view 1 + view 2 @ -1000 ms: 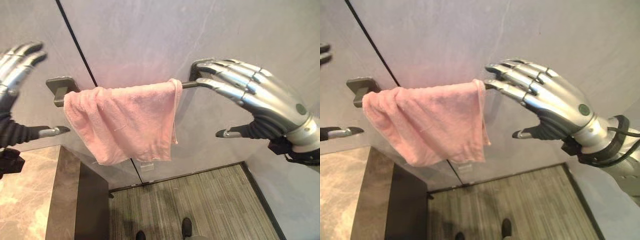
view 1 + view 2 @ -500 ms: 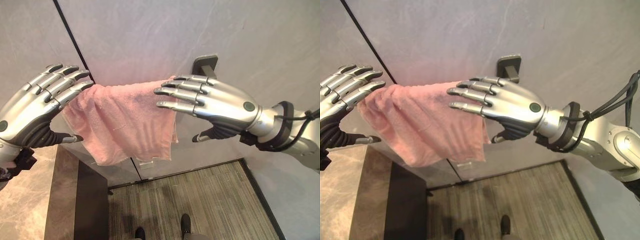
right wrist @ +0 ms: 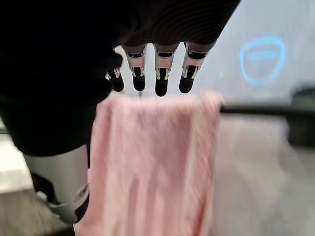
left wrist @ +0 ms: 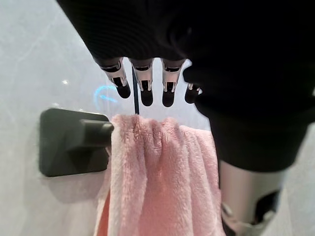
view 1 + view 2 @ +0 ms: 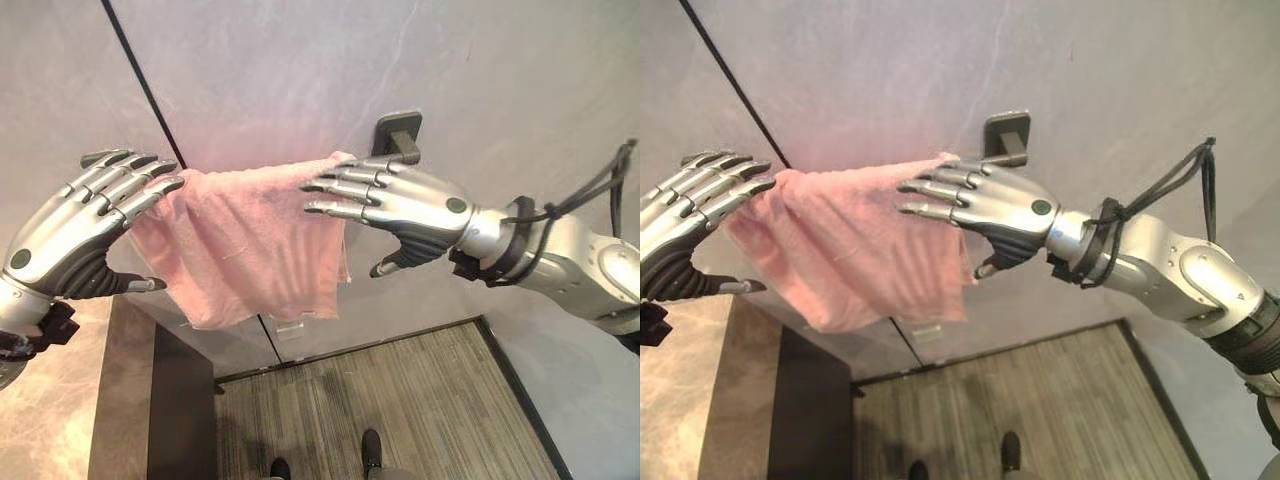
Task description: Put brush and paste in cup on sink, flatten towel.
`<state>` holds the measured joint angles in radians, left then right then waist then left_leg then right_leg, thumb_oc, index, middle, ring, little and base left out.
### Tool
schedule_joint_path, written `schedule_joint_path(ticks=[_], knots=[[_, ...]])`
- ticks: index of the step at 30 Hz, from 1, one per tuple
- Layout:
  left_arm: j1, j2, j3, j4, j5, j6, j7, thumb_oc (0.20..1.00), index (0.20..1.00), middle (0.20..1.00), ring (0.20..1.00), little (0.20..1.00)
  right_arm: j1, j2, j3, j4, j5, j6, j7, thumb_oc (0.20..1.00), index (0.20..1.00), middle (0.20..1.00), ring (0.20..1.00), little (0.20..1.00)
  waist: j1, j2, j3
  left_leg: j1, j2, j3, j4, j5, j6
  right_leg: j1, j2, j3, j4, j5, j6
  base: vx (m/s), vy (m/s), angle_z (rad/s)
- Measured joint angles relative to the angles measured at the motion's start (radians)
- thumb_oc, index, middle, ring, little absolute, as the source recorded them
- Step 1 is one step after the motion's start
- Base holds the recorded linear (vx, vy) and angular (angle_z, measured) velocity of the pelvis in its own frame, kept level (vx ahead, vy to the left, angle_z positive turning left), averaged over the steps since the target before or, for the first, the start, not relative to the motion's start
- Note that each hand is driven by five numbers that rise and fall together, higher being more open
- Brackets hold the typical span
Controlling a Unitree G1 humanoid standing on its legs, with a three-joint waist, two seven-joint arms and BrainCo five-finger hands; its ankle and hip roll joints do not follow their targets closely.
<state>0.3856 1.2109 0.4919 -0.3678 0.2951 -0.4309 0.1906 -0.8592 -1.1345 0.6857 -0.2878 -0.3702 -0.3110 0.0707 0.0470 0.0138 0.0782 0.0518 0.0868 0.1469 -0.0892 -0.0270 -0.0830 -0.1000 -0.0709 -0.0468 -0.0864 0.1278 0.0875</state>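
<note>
— Now, report from nearest to farthest. What stands closest?

— Nearest, at my lower left, a corner of the marble desk (image 5: 45, 400), bare where it shows. Past it, my left hand (image 5: 70, 235) is raised with fingers straight and spread, thumb held apart below, nothing pinched. Its fingertips sit at the left end of the pink towel (image 5: 250, 240); I cannot tell whether they touch the cloth.

— And the right?

— My right hand (image 5: 405, 205) is likewise spread flat, fingers straight, laid over the towel's right upper edge, thumb hanging free beneath. It grips nothing.

— What has changed?

— A second ago both hands stood well outside the towel, the right one near the far end of the rail. Both have since closed inward to bracket the cloth, the right crossing onto it and leaving the right wall bracket (image 5: 398, 133) exposed.

— Where is the towel itself?

— Farthest back, draped over the dark rail (image 4: 96, 132) on the grey wall, bunched toward the left bracket (image 4: 64, 142) with its lower hem slanting. It is not yet flat.

— Your finding?

— In my judgement the flattening step is only starting: the hands are placed to draw the cloth apart along the rail. Brush, paste and cup I cannot assess from these views.
</note>
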Motion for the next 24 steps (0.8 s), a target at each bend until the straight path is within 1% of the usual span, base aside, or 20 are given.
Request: schedule_joint_path(ticks=[2,6,9,11,12,14,18,21,24], knots=[[-0.006,0.000,-0.020,0.005,0.000,0.002,-0.001,1.000,1.000,1.000,1.000,1.000,-0.025,0.001,0.049,0.024,-0.002,0.005,0.029,1.000,1.000,1.000,1.000,1.000,0.001,-0.002,0.001,-0.002,0.002,-0.004,0.000,0.002,-0.002,0.002,0.000,-0.012,0.000,0.002,-0.002,0.02,-0.037,0.09],[-0.023,0.000,-0.037,0.014,-0.001,0.007,-0.001,1.000,1.000,1.000,1.000,1.000,-0.027,0.004,0.056,0.098,-0.004,0.018,0.056,1.000,1.000,1.000,1.000,1.000,0.008,-0.004,0.003,-0.003,0.004,-0.027,0.000,0.002,-0.003,0.011,0.000,-0.022,0.000,-0.001,0.000,0.01,-0.025,0.14],[-0.029,0.000,-0.037,0.016,-0.002,0.023,-0.001,1.000,1.000,1.000,1.000,1.000,-0.036,0.005,0.082,0.143,-0.005,0.046,0.086,1.000,1.000,1.000,1.000,1.000,0.023,-0.007,0.012,-0.006,0.004,-0.032,0.000,0.002,-0.003,0.012,-0.001,-0.032,0.000,-0.005,-0.002,0.03,-0.013,0.10],[-0.029,0.000,-0.036,0.012,-0.004,0.024,-0.001,1.000,1.000,1.000,1.000,1.000,-0.035,0.002,0.078,0.139,-0.008,0.051,0.088,1.000,1.000,1.000,1.000,1.000,0.018,-0.005,0.018,-0.015,0.004,-0.052,0.000,0.002,-0.003,0.013,-0.002,-0.048,0.000,-0.009,-0.002,0.03,-0.005,0.20],[-0.029,0.000,-0.036,0.012,-0.004,0.025,-0.001,1.000,1.000,1.000,1.000,1.000,-0.029,0.002,0.065,0.134,-0.009,0.051,0.089,1.000,1.000,1.000,1.000,1.000,0.019,-0.004,0.020,-0.016,0.004,-0.053,0.000,0.002,-0.003,0.013,-0.002,-0.049,0.000,-0.010,-0.002,0.02,0.002,0.08],[-0.030,-0.002,-0.035,0.009,-0.004,0.025,-0.001,1.000,1.000,1.000,1.000,1.000,0.013,0.001,0.001,0.102,-0.016,0.052,0.091,1.000,1.000,1.000,1.000,1.000,0.019,-0.003,0.022,-0.018,0.004,-0.053,0.000,0.002,-0.003,0.013,-0.003,-0.051,0.000,-0.010,-0.002,0.01,0.003,0.02],[-0.037,-0.011,-0.035,0.009,-0.003,0.028,-0.001,1.000,1.000,1.000,1.000,1.000,0.041,0.001,-0.031,0.087,-0.021,0.052,0.092,1.000,1.000,1.000,1.000,1.000,0.008,-0.002,0.023,-0.017,0.003,-0.053,0.000,0.002,-0.003,0.013,-0.004,-0.051,0.000,-0.010,-0.003,0.03,0.008,0.00],[-0.052,-0.045,-0.036,0.009,-0.002,0.031,-0.005,1.000,1.000,1.000,1.000,1.000,0.090,-0.003,-0.090,0.087,-0.041,0.052,0.088,1.000,1.000,1.000,1.000,1.000,-0.002,-0.002,0.023,-0.013,0.003,-0.052,0.000,0.002,-0.003,0.016,-0.004,-0.050,0.000,-0.010,-0.003,0.00,0.000,0.00],[-0.052,-0.066,-0.036,0.009,0.000,0.039,-0.013,1.000,1.000,1.000,1.000,1.000,0.163,-0.008,-0.180,0.083,-0.046,0.053,0.084,1.000,1.000,1.000,1.000,1.000,-0.008,0.002,0.025,-0.003,0.002,-0.050,0.000,0.002,-0.003,0.023,-0.004,-0.046,0.000,-0.010,-0.002,0.02,0.019,-0.04]])
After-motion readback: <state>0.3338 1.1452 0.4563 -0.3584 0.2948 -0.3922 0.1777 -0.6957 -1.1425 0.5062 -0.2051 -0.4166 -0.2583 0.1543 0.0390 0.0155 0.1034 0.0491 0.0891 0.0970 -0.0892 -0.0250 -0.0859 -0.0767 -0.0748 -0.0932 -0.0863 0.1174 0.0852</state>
